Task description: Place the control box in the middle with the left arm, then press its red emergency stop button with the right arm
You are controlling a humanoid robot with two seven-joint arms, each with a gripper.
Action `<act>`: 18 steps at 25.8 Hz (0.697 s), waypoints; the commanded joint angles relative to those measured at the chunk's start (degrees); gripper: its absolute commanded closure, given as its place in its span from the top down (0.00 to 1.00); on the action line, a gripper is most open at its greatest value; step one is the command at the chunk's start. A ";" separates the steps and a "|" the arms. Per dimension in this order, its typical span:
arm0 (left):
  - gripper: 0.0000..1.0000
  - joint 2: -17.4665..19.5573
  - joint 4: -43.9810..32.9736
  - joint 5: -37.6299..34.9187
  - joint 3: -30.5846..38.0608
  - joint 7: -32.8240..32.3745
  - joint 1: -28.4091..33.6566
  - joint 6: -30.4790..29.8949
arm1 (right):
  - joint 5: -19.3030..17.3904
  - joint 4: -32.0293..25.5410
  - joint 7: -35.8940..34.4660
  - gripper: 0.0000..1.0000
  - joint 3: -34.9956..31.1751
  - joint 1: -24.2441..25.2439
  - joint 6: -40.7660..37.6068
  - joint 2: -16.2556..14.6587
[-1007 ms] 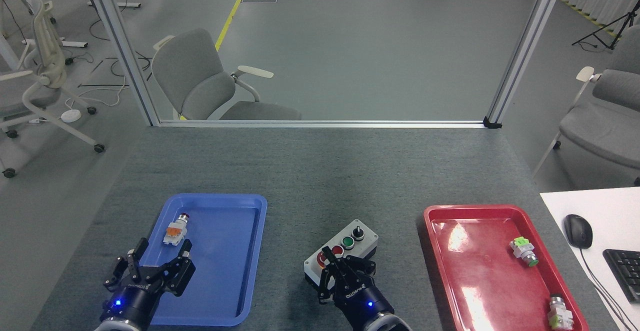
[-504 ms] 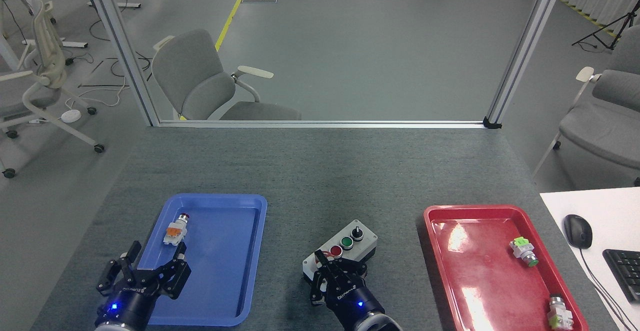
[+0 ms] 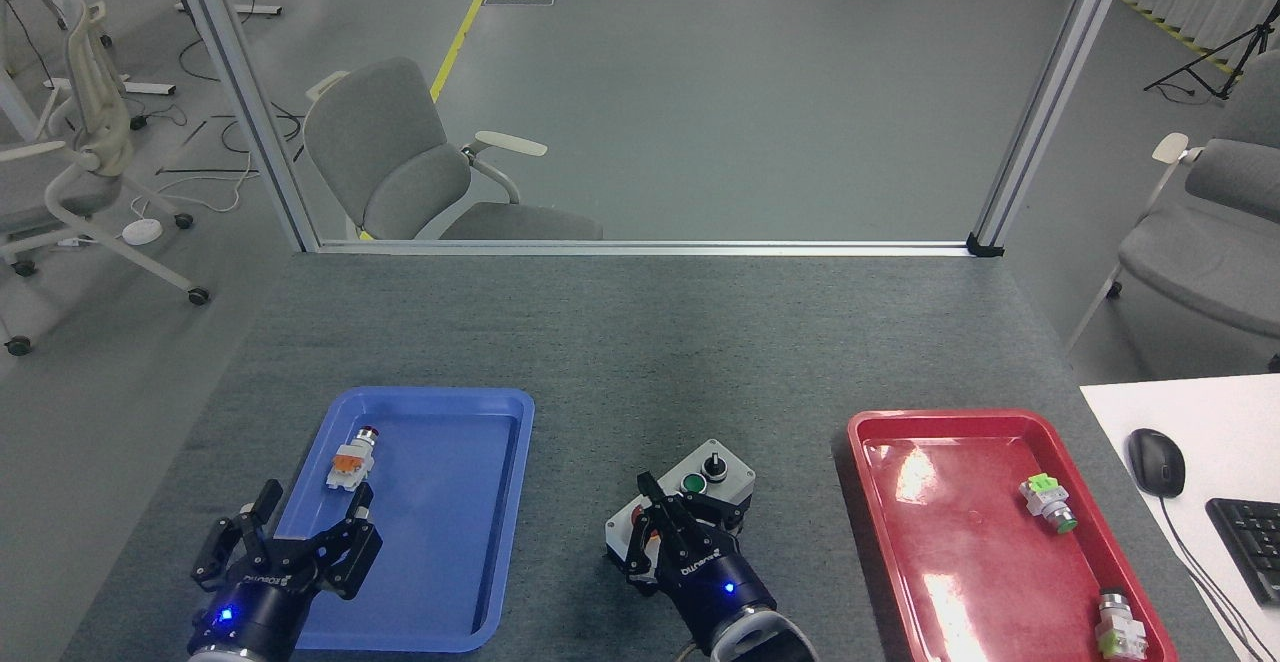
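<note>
The control box (image 3: 700, 502) is resting on the bare dark-grey tabletop (image 3: 620, 342), near the front edge, between the blue tray (image 3: 505, 412) and the red tray (image 3: 870, 462). The box is lying at an angle, its far end pointing toward the rear right corner of the tabletop. Its black knob (image 3: 714, 464) and green button (image 3: 693, 484) are showing at the far end of the top face.

The right gripper (image 3: 655, 517) is sitting directly over the near end of the box, its dark fingers (image 3: 650, 495) covering the area of the red emergency stop button (image 3: 640, 519), of which only a sliver of red is showing between the fingers. The fingers are appearing drawn close together; contact with the button cannot be confirmed.

The left gripper (image 3: 305, 527) is hovering over the front left corner of the blue tray, its fingers spread apart and holding nothing. It is well apart from the control box.

A small orange-and-white push-button part (image 3: 350, 460) is lying in the blue tray toward its rear left corner. Two green-and-white parts are lying in the red tray: one (image 3: 1047, 502) by its right edge, another (image 3: 1118, 627) at its front right corner.
</note>
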 commanded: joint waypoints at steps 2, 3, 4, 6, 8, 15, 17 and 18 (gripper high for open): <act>0.99 0.03 0.06 0.01 0.02 0.00 0.03 -0.61 | -0.79 -3.29 -0.51 0.09 -4.58 0.43 0.27 -0.38; 0.99 -0.06 0.24 0.01 -0.07 0.00 0.03 -0.78 | -0.79 -3.38 -0.51 0.26 -6.34 0.69 0.27 -0.38; 0.99 -0.06 0.41 0.10 -0.07 0.00 0.03 -0.87 | -0.79 -3.38 -0.51 0.41 -7.92 0.87 0.36 -0.64; 0.99 -0.06 0.41 0.19 -0.07 0.00 0.29 -0.96 | -0.79 -3.38 -0.51 0.72 -11.70 1.22 0.36 -1.61; 0.99 -0.23 0.41 0.63 0.02 0.09 0.29 -1.05 | -0.97 -3.29 -0.51 0.94 -15.22 2.80 0.36 -3.63; 0.99 -0.41 0.41 1.07 0.54 0.09 0.29 -0.61 | -1.32 -3.46 -0.42 0.98 -24.62 6.41 -1.04 -7.68; 0.99 -0.41 0.41 1.15 0.54 0.09 0.20 -0.34 | -1.41 -3.82 -0.42 0.98 -26.73 7.37 -0.78 -7.50; 0.99 -0.41 0.41 1.33 0.54 0.09 0.20 -0.25 | -1.41 -4.25 -0.33 0.98 -28.05 8.08 -0.78 -7.50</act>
